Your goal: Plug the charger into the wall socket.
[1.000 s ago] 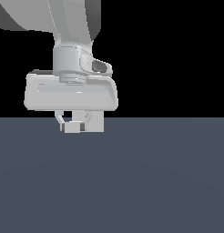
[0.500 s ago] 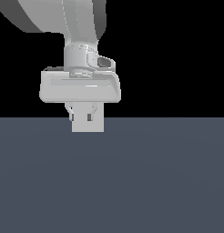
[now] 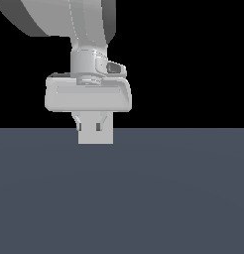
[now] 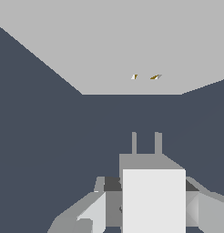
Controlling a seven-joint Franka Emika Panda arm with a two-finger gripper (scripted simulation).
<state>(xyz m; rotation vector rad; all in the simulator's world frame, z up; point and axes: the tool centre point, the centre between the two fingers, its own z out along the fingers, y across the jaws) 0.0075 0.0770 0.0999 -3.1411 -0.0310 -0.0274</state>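
- One charger (image 4: 153,200), a plain white block, sits pinched between the fingers of the end effector (image 3: 95,130); two prongs (image 4: 145,143) stick out of its front.
- In the wrist view those two prongs point toward the one wall socket (image 4: 114,50), a light-grey plate with two small dark-yellow holes (image 4: 145,77), well apart from the prongs.
- In the exterior view the block hangs at 6 o'clock under the arm, over the dark table (image 3: 144,198).
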